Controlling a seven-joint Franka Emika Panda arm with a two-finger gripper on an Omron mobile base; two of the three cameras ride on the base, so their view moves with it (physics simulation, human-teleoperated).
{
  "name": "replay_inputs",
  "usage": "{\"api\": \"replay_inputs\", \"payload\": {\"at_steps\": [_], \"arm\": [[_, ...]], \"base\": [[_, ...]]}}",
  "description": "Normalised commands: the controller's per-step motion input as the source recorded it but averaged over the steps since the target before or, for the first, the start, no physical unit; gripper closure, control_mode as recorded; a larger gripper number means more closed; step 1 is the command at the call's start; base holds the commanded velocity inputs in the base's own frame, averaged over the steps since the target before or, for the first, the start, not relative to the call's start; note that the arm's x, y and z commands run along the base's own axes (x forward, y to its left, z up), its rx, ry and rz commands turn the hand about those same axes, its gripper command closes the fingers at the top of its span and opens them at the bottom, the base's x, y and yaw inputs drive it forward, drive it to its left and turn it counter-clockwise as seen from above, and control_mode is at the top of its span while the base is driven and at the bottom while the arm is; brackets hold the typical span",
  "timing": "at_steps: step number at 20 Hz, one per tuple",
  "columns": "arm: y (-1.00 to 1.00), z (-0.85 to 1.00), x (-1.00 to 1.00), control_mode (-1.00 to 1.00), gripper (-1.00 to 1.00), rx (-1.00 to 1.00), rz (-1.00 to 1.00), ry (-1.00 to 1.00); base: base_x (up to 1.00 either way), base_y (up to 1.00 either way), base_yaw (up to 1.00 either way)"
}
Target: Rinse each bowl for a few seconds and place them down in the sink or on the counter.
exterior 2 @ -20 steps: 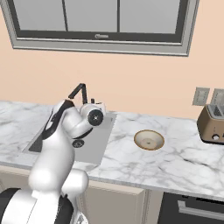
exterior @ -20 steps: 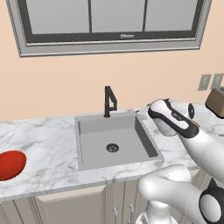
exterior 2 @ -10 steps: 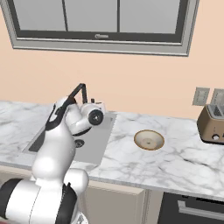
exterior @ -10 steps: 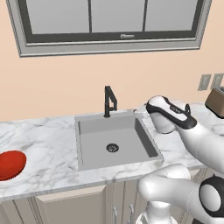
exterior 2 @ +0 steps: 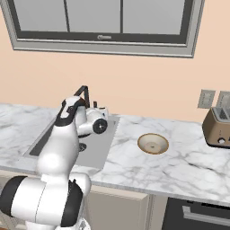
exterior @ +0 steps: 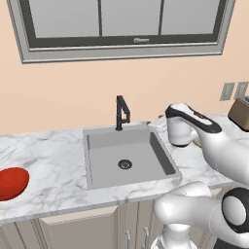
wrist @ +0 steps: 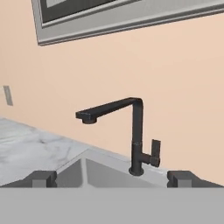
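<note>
The gripper point(wrist: 111, 177) stands spread wide and empty, its dark tips apart at the sink's point(exterior: 127, 160) right rim, facing the black faucet point(wrist: 131, 131), probably lining up on the handle to start the water. The basin has room for a bowl. The beige bowl point(exterior 2: 153, 143) sits on the counter point(exterior 2: 179, 157) right of the sink; the red bowl point(exterior: 11, 183) lies far left, near the counter's front edge.
</note>
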Motion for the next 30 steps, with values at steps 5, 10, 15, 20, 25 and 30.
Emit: {"api": "replay_inputs", "payload": {"at_steps": [5, 10, 15, 20, 25, 30], "arm": [[0.08, -0.03, 0.13, -1.00, -1.00, 0.04, 0.00, 0.00], [0.11, -0.03, 0.16, -1.00, -1.00, 0.03, 0.00, 0.02], [0.15, -0.03, 0.17, -1.00, -1.00, 0.03, 0.00, 0.01], [0.09, -0.06, 0.22, -1.00, -1.00, 0.02, 0.00, 0.00], [-0.01, -0.07, 0.30, -1.00, -1.00, 0.00, -0.01, 0.00], [-0.01, -0.05, 0.29, -1.00, -1.00, 0.00, -0.01, 0.00]], "base": [[0.00, 0.00, 0.00], [0.00, 0.00, 0.00], [0.00, 0.00, 0.00], [0.00, 0.00, 0.00], [0.00, 0.00, 0.00], [0.00, 0.00, 0.00]]}}
